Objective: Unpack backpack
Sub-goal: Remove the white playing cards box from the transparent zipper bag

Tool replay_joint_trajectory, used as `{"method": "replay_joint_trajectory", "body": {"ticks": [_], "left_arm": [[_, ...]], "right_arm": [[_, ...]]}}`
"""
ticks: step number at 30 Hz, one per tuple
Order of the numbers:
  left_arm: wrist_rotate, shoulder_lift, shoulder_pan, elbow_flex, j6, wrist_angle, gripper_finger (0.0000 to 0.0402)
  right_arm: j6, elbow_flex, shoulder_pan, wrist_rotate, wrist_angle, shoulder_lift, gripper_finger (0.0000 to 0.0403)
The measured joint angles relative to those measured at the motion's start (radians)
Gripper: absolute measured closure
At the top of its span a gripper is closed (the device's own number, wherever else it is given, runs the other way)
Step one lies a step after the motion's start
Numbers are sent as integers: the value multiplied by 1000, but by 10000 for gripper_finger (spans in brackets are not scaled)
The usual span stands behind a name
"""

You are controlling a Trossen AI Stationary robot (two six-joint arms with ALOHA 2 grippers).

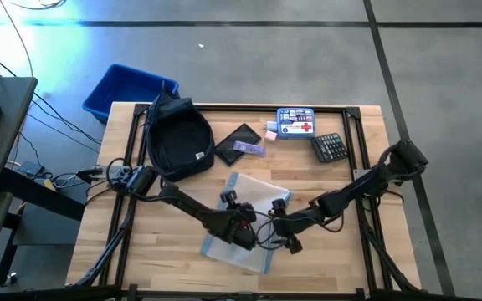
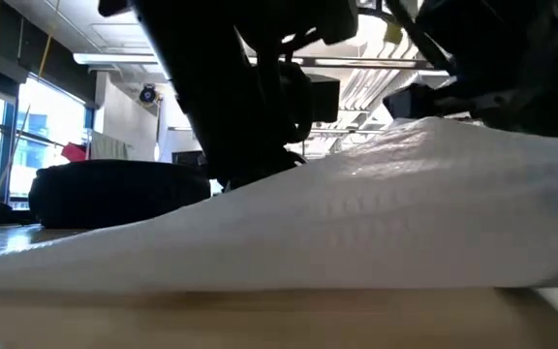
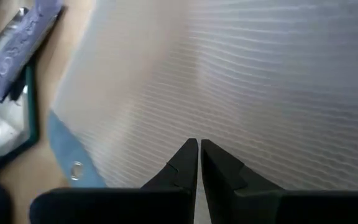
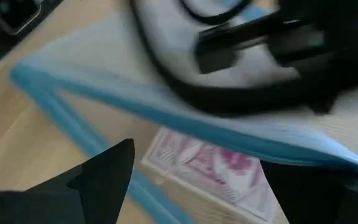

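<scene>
— Where are the two arms?

— Both reach in from the left and right sides in the high view and meet at lower centre. The left gripper (image 1: 243, 235) is bent down over a translucent mesh pouch (image 1: 258, 194) with a pale blue edge; its fingers (image 3: 185, 163) are pressed together on its upper layer, holding it up, tips right against the ribbed weave. The right gripper (image 1: 284, 242) sits just beside it at the pouch's lower right, jaws spread wide and holding nothing; a pink-printed card (image 4: 210, 168) shows beneath it.

— And the backpack?

— The backpack (image 1: 176, 138) lies at the upper left of the wooden table (image 1: 325, 267), dark, soft and rounded, well apart from both grippers. Right of it come a flat black case (image 1: 239, 138), a purple packet (image 1: 250, 149), a blue first-aid box (image 1: 295, 122) and a black calculator (image 1: 330, 147). A blue plastic bin (image 1: 124, 90) stands off the table's upper-left corner.
</scene>
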Motion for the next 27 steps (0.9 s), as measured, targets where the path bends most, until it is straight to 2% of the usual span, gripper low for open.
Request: {"method": "replay_joint_trajectory", "body": {"ticks": [4, 9, 14, 17, 21, 27], "left_arm": [[-6, 0, -5, 0, -2, -15, 401], [-4, 0, -5, 0, -37, -43, 401], [-6, 0, -5, 2, -90, -111, 401], [-6, 0, -3, 2, -147, -163, 402], [-6, 0, -2, 2, -160, -175, 402], [-11, 0, -2, 2, -160, -166, 402]], "right_arm": [[29, 0, -26, 27, 3, 46, 78], [121, 5, -45, -71, -53, 62, 78], [178, 3, -6, -147, -182, -5, 78], [122, -2, 35, -135, -202, -43, 78], [-16, -1, 69, -38, -184, -61, 78], [-112, -1, 32, -37, -174, -59, 78]]}}
